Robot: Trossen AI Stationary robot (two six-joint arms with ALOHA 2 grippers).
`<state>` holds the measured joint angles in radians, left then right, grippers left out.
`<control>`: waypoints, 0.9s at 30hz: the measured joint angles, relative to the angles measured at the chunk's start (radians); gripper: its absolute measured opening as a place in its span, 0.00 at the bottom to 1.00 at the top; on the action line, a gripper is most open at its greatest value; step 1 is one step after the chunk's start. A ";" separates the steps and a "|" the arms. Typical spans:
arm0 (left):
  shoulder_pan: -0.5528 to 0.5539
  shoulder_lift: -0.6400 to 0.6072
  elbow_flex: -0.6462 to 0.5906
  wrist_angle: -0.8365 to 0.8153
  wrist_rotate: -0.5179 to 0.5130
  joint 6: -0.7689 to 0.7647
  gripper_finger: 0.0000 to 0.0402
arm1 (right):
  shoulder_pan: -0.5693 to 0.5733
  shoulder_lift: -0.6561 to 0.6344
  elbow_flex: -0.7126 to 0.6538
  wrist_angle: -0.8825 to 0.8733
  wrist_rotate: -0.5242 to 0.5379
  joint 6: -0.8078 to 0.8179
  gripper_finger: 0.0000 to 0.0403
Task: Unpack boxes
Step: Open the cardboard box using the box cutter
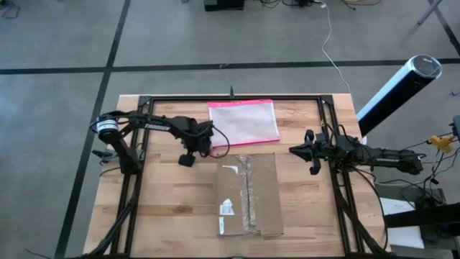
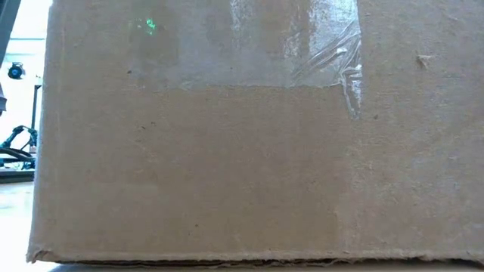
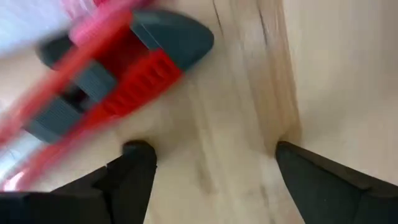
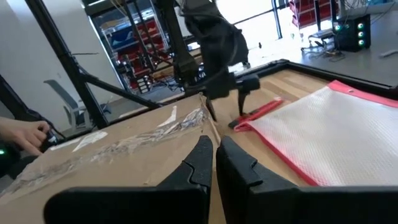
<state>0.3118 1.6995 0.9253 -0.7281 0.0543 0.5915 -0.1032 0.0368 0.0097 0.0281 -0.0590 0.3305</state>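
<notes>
From my end the left arm is stretched out from its base at the left side of the table, elbow folded, wrist pointing toward the middle. The left gripper (image 1: pixel 188 160) hangs low over the tabletop with its fingers (image 3: pixel 134 165) spread wide, nothing between them. In the right wrist view you can see that same gripper farther off, pointing straight down.

Right arm is reaching in level from the right side, pretty much straight. The right gripper (image 1: pixel 310 152) has its fingertips (image 4: pixel 200 155) pressed almost together, holding nothing, and sits above the table surface.
</notes>
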 joint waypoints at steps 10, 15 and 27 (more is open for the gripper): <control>-0.041 -0.034 0.035 0.067 -0.227 0.177 0.78 | 0.000 0.000 0.000 -0.002 0.007 0.001 0.01; -0.037 -0.034 0.043 0.170 -0.222 0.291 0.78 | 0.000 0.000 0.000 -0.011 0.008 0.018 0.01; 0.008 0.052 0.050 0.177 -0.177 0.312 0.78 | 0.000 0.000 0.000 -0.013 0.010 0.018 0.01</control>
<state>0.3202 1.7519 0.9752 -0.5513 -0.1227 0.9034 -0.1032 0.0364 0.0101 0.0154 -0.0494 0.3489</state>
